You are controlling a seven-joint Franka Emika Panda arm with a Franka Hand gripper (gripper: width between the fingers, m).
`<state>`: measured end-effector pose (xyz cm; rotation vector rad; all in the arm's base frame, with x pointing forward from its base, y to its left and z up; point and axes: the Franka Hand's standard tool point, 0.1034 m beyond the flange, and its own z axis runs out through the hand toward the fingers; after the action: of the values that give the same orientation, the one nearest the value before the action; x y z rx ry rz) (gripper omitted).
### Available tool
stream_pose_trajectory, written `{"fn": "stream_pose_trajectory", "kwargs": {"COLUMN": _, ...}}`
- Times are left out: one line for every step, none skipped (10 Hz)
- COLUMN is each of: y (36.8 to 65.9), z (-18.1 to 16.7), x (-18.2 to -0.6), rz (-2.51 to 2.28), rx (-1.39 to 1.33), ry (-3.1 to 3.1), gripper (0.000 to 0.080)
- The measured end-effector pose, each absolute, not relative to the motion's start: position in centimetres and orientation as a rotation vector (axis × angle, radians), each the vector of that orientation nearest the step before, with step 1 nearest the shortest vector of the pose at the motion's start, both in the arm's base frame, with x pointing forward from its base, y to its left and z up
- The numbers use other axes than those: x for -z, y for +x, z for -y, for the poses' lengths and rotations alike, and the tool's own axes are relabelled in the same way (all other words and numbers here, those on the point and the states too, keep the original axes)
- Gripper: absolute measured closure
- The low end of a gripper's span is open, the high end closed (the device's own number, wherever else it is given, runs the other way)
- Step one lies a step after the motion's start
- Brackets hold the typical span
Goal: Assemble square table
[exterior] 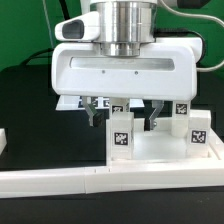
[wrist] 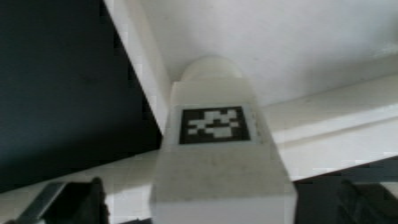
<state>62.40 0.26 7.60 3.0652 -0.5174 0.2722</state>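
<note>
Gripper point(exterior: 120, 118) sits centre frame in the exterior view, large white hand body filling the upper middle, dark fingers point(exterior: 95, 110) hanging below it, spread apart with a white leg block's top between them. Directly under it, lower centre, a white leg block point(exterior: 120, 137) stands upright with a black-and-white tag on its face; the fingers flank its top, contact not clear. Second leg block point(exterior: 199, 130) stands at the right edge of the frame, third point(exterior: 181, 107) just behind it, both tagged. They stand on or at the white tabletop point(exterior: 160, 150), lower right; exact seating in the sockets can't be told. Long white barrier wall point(exterior: 60, 180) runs across the bottom of the frame, in front of everything. Black table surface point(exterior: 25, 100) on the left. Wrist view: leg block point(wrist: 217, 150) fills the centre, tapered tip pointing up-frame, tag facing the camera, white tabletop surface point(wrist: 320, 50) behind it, dark fingertips point(wrist: 71, 200) at the lower corners, either side of the block.
</note>
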Motion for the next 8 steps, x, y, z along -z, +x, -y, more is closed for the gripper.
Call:
{"fn": "stream_pose_trajectory", "kwargs": {"y": 62.40, "z": -0.21, "x": -7.59, "rz": 0.518, "rx": -0.272, "ry": 3.065, "gripper": 0.0301}}
{"fn": "stream_pose_trajectory", "kwargs": {"y": 62.39, "z": -0.21, "x": -7.57, "rz": 0.536, "rx": -0.272, "ry": 3.063, "gripper": 0.0301}}
{"fn": "stream_pose_trajectory", "kwargs": {"y": 62.38, "z": -0.21, "x": -7.54, "rz": 0.670, "rx": -0.273, "ry": 3.044, "gripper": 0.0439}}
{"fn": "stream_pose_trajectory", "kwargs": {"y": 62.37, "z": -0.21, "x": -7.52, "rz": 0.801, "rx": -0.274, "ry": 3.020, "gripper": 0.0511}}
{"fn": "stream_pose_trajectory", "kwargs": {"y": 62.37, "z": -0.20, "x": -7.51, "rz": 0.905, "rx": -0.275, "ry": 2.996, "gripper": 0.0511}}
{"fn": "stream_pose_trajectory", "kwargs": {"y": 62.36, "z": -0.20, "x": -7.50, "rz": 0.998, "rx": -0.275, "ry": 2.973, "gripper": 0.0511}}
{"fn": "stream_pose_trajectory", "kwargs": {"y": 62.38, "z": -0.21, "x": -7.49, "rz": 1.141, "rx": -0.274, "ry": 2.930, "gripper": 0.0511}}
{"fn": "stream_pose_trajectory", "kwargs": {"y": 62.55, "z": -0.16, "x": -7.51, "rz": 1.395, "rx": -0.257, "ry": 2.832, "gripper": 0.0511}}
